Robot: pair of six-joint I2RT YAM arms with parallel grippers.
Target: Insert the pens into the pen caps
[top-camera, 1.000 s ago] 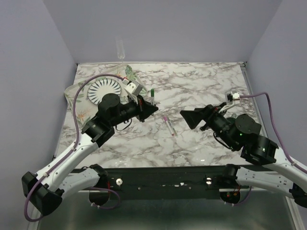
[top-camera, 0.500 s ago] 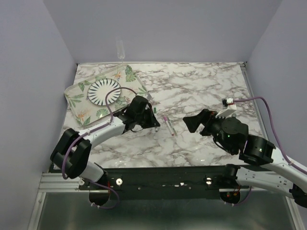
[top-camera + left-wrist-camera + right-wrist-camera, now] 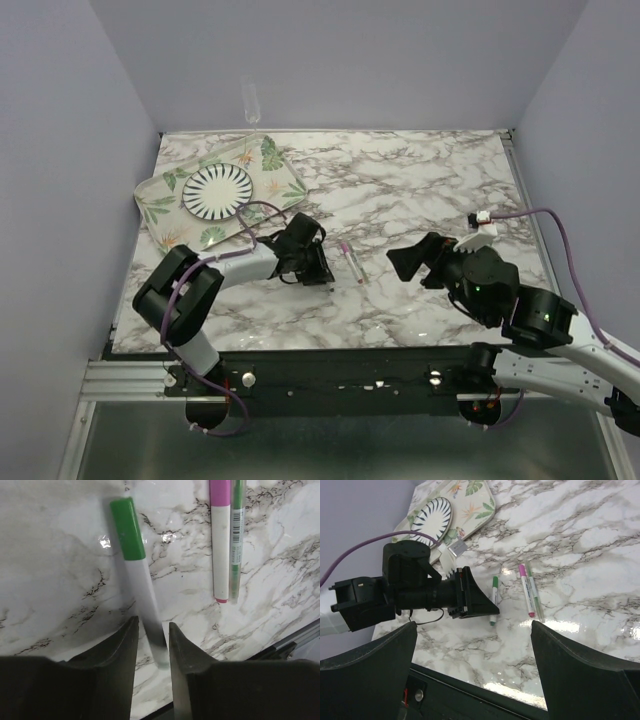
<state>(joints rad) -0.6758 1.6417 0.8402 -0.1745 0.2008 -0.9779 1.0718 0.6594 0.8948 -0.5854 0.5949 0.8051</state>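
Marble surface [image 3: 420, 190] spread out in front of me. The leaf-print tray [image 3: 285, 180] sits at its far left corner, with the striped plate [image 3: 217, 190] lying in it.

My left arm is stretched low across the surface, reaching in from the left edge toward the middle. My left end effector [image 3: 153, 625] is right down at the marble with its jaws parted just a little. They straddle the bare end of the green-capped pen [image 3: 145, 590] and are not clamped on it. A sliver of gap shows on either side of the white barrel, and the pen lies flat on the surface.

My right end effector [image 3: 474, 626] hangs above the surface, nearer the right edge, with its jaws spread wide and nothing between them. It faces the pens and the left end effector and is well apart from both.

On to the pens. The green-capped one runs straight out from between my left fingers, and the green cap [image 3: 128, 530] sits on the end pointing away from me.

Beside it toward the right edge, and apart from it, lies the pink-capped pen [image 3: 220, 555]. Its white barrel is roughly parallel to the first, and the pink cap [image 3: 219, 492] is on its far end.

A thinner green-printed pen [image 3: 237, 535] with a barcode strip lies tight against its right side. All three rest near the middle of the surface, a bit toward the near edge.
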